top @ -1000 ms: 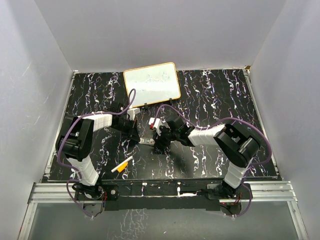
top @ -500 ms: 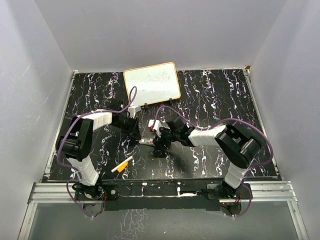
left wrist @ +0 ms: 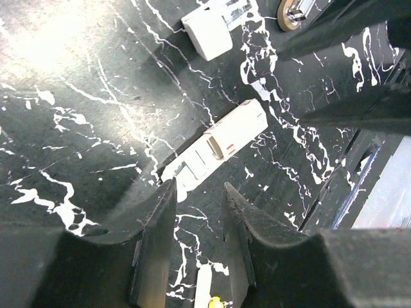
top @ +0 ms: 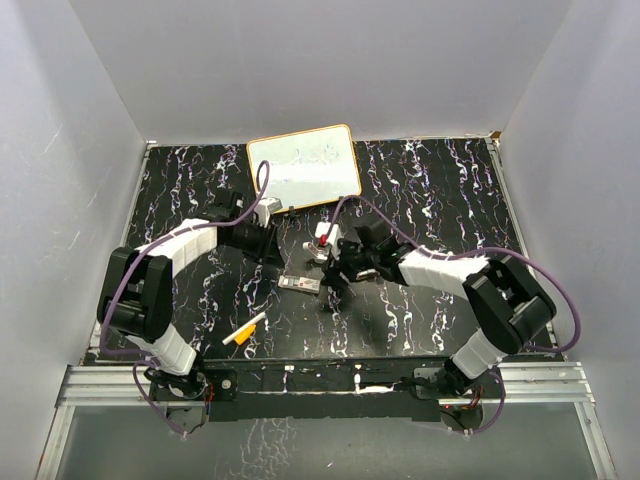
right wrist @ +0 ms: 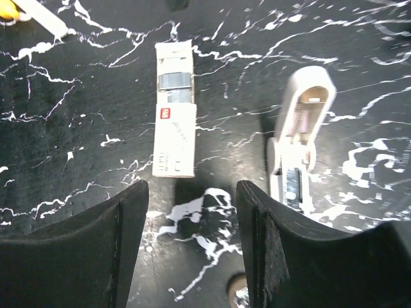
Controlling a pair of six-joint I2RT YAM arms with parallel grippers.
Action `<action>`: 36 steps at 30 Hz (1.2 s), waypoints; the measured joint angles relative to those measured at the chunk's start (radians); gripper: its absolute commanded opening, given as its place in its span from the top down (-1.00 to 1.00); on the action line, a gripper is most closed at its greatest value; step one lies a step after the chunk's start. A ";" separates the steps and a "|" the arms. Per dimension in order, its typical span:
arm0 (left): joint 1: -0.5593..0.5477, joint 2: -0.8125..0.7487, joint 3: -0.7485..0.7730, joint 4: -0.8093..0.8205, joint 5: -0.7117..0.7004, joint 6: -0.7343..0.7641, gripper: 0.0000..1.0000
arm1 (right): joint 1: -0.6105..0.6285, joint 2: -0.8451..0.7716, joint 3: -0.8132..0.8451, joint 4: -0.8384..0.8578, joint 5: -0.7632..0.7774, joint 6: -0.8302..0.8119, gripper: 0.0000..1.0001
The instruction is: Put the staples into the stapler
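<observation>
— How far along are they, do you reckon?

— Hardly begun, I'd say. Everything sits on the black, white-veined marble-look table (top: pixel 430 180), and nothing is loaded yet. The pale plastic stapler (right wrist: pixel 298 135) lies flipped open with its channel showing. The small flat white pack of staples (right wrist: pixel 174 128) lies on the table just beside it, not touching, with a grey strip showing at one end.

— And the pincers?

— Both are empty. The right pincer (right wrist: pixel 191 189) hangs above the table looking down on pack and stapler, its fingers wide apart. The left pincer (left wrist: pixel 198 190) hovers near one end of the pack, its fingers parted only a little, with nothing between them.

— So what comes next?

— My guess is that one pincer must close on the pack, or draw the strip out of it, while the other steadies the stapler. The strip looks thin and has to line up with that narrow channel, so it'll want care.

— Count it all up for me.

— One table, one orange-edged whiteboard (top: pixel 305 165) at the back, two arms, one stapler, one white marker pen (top: pixel 245 330) with an orange end near the front, and one pack of staples.
</observation>
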 measured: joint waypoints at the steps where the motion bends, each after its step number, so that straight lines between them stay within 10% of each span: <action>1: -0.006 -0.005 -0.005 0.011 0.000 -0.007 0.37 | -0.021 -0.019 0.000 -0.002 -0.023 -0.003 -0.19; 36: -0.124 -0.004 -0.076 0.079 -0.167 -0.065 0.49 | -0.120 -0.069 -0.001 -0.016 -0.125 -0.007 -0.19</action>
